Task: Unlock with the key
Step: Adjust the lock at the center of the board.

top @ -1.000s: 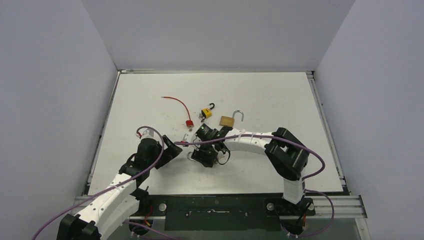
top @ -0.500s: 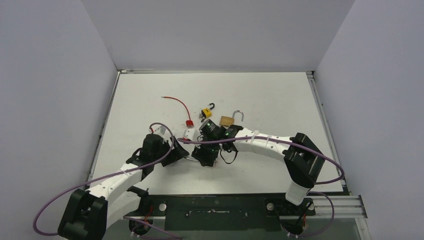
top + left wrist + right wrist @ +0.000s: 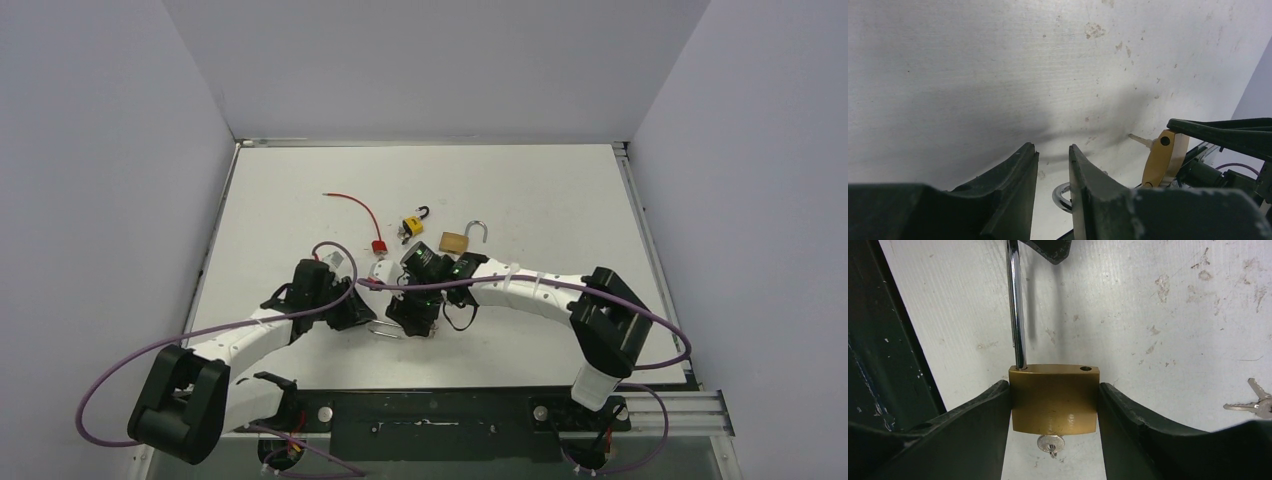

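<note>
Counter (image 3: 540, 190) lies beneath both arms. Right hand (image 3: 1053, 387) grips the brass padlock (image 3: 1054, 402) by its flanks, apparently to brace it. Left hand (image 3: 1052, 148), its gap narrow, sits at the shackle (image 3: 1016, 305), likely to pull it; I cannot tell whether it grips. The key (image 3: 1050, 444) sits in the keyway.
</note>
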Motion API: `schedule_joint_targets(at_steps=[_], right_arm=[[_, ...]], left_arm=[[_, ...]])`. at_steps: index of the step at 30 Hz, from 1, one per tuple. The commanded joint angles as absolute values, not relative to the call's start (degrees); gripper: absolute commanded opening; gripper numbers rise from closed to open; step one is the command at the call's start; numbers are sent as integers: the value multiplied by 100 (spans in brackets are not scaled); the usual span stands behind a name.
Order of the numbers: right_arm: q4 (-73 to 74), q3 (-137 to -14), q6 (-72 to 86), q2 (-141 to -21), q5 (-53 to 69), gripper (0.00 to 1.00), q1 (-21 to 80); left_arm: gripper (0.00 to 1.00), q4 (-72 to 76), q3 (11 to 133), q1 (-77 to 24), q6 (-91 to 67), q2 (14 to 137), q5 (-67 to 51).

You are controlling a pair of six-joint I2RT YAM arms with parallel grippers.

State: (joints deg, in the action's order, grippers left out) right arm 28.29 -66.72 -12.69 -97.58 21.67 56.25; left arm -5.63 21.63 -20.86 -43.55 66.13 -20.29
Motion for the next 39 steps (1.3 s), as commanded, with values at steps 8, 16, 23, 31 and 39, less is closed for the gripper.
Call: schedule_joint_targets(at_steps=[8, 16, 23, 31, 39], right_arm=[[2078, -6693, -877, -10005, 2027, 18, 5321], [1791, -6689, -509, -10359, 1639, 19, 5009], [1600, -6949, -78, -10824, 985, 25, 4935], [1336, -7023, 342, -10632, 638, 72, 4973], [857, -6321, 1217, -8785, -560, 88, 4812]], left_arm=[[39, -789, 2458, -2021, -4608, 7030, -2018], [50, -1179, 2587, -1842, -4657, 6806, -873], [55, -1721, 2757, -1685, -4703, 5950, -52], [84, -2385, 3348, -1670, -4047, 5266, -96], [95, -2819, 4016, -1670, -3572, 4836, 678]])
